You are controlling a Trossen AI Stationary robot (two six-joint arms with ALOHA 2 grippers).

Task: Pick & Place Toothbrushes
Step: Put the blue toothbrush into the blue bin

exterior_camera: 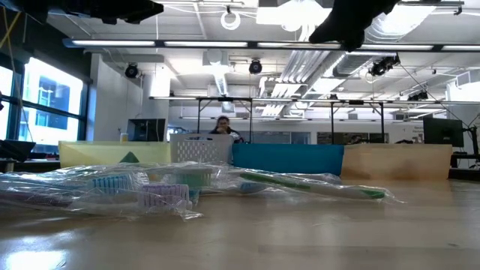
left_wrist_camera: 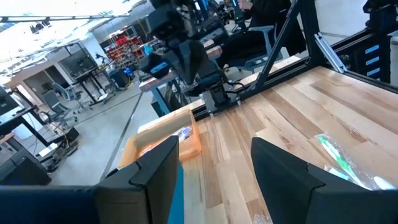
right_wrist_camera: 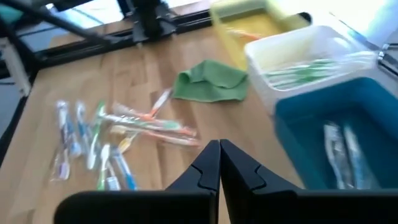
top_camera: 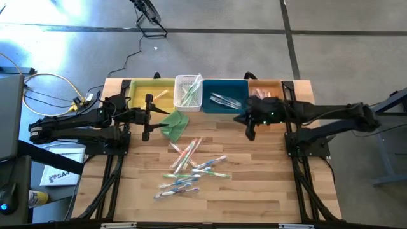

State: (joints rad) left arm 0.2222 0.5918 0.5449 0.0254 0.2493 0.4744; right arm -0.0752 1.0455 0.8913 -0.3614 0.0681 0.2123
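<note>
Several wrapped toothbrushes (top_camera: 191,166) lie in a loose pile at the middle of the table, also seen in the right wrist view (right_wrist_camera: 106,140) and close up in the low view (exterior_camera: 150,187). Others lie in the white basket (top_camera: 188,91), the blue bin (right_wrist_camera: 345,146) and the yellow bin (right_wrist_camera: 249,28). My right gripper (right_wrist_camera: 219,163) is shut with nothing between its fingers. It hangs above the table just in front of the blue bin (top_camera: 224,95). At the table's left, beside the green cloth (top_camera: 173,124), my left gripper (top_camera: 147,117) stands open and holds nothing (left_wrist_camera: 214,168).
Four bins stand in a row along the far edge: yellow (top_camera: 149,94), the white basket, blue, and a tan one (top_camera: 267,89). A folded green cloth (right_wrist_camera: 210,81) lies in front of the yellow bin. Bare wood shows at the table's near right (top_camera: 273,184).
</note>
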